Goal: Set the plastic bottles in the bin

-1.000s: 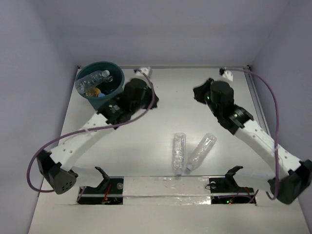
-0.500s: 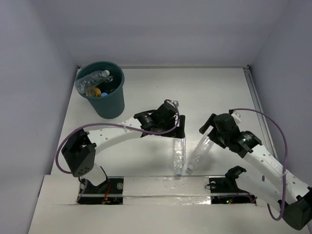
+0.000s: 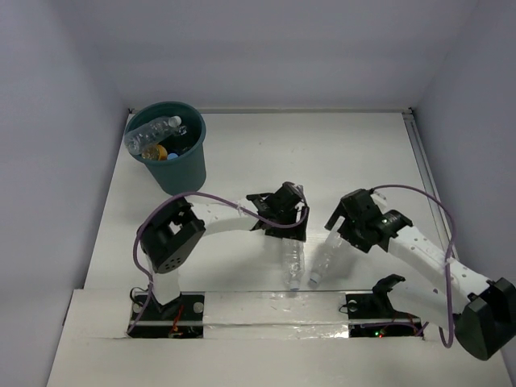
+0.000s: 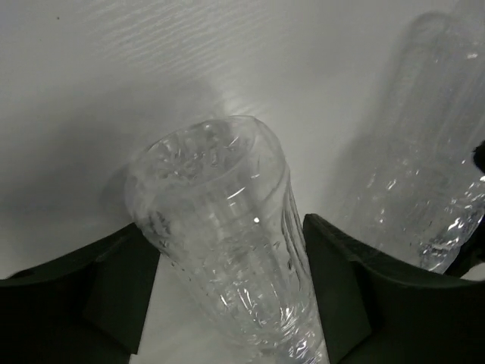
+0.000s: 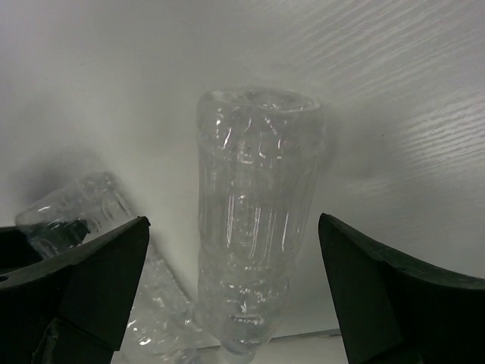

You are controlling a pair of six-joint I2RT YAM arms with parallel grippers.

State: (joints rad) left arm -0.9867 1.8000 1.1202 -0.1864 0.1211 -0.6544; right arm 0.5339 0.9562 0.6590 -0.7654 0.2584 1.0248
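Left gripper (image 3: 289, 232): spread, down at the worktop (image 3: 266, 153), over the far, base end of the left clear bottle (image 3: 295, 262). From the top camera, only a dark wrist covering that end, with finger spacing hidden. From the left wrist camera, plain: left gripper (image 4: 227, 284) astride the left clear bottle (image 4: 220, 220), ribbed base toward the lens, dark fingers (image 4: 114, 288) close against both flanks. Actual contact with either pad impossible to tell.

Right gripper (image 3: 339, 235): also spread, lowered over the far end of the right clear bottle (image 3: 325, 256). From the right wrist camera, gaps clear: right gripper (image 5: 235, 284) wide apart, right clear bottle (image 5: 254, 227) centred between the fingers and touching neither.

Both bottles: flat on the worktop near its front edge, caps toward the arm bases, just beside each other and converging at the cap ends. Layout visible only from the top camera. At the margin of each wrist view, the neighbour: right clear bottle (image 4: 424, 174) along the right side, left clear bottle (image 5: 68, 216) at lower left.

Bin (image 3: 184, 173): upright at the far left corner, well apart from both grippers, seen from the top camera alone. Inside, a binned bottle (image 3: 153, 131) lying across the top, something orange-yellow and blue beneath it.
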